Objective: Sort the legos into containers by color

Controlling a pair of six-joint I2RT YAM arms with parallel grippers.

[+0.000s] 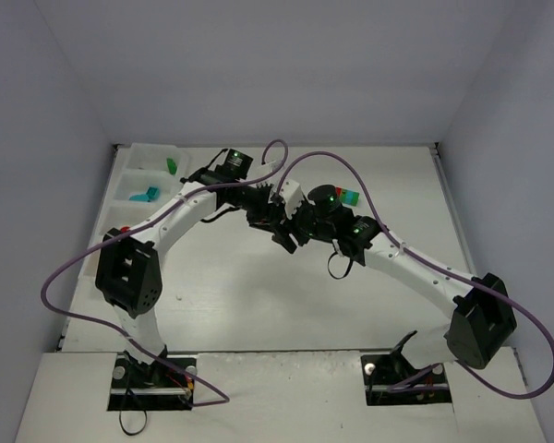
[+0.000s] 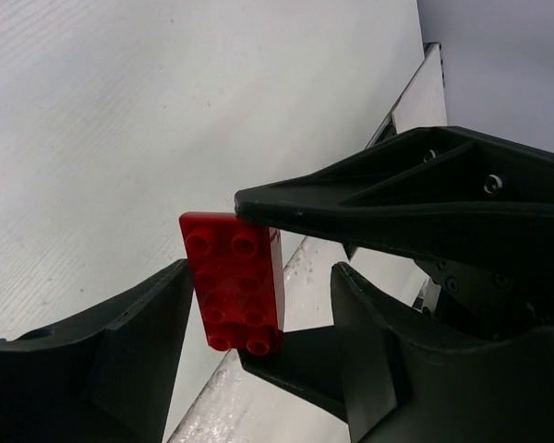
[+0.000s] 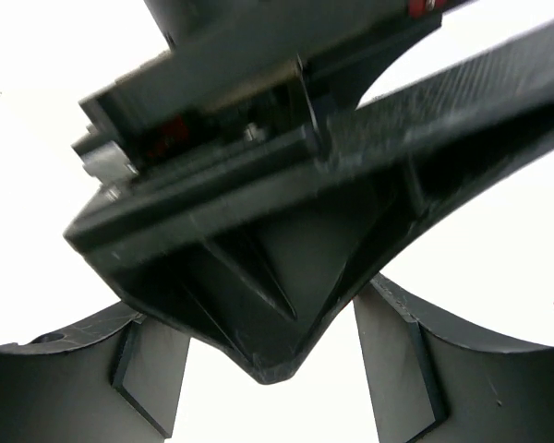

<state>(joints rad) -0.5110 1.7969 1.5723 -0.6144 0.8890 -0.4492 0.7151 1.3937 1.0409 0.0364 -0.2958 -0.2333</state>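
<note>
White tabletop (image 1: 258,305), arms meeting mid-table. Left gripper (image 2: 260,305) gapes wider than the red brick (image 2: 233,281) leaning on one finger. Right gripper (image 3: 258,314) touches its top corner; grip can't be told. Likely a handover toward the tray (image 1: 129,155), grippers close together.

A white table (image 1: 258,305) with a faintly streaked top fills the middle. Plain pale lilac-grey walls enclose it: the back wall (image 1: 277,65) beyond its far edge, a left wall (image 1: 28,138) and a right wall (image 1: 526,111) along its sides. Light falls soft and even.
</note>
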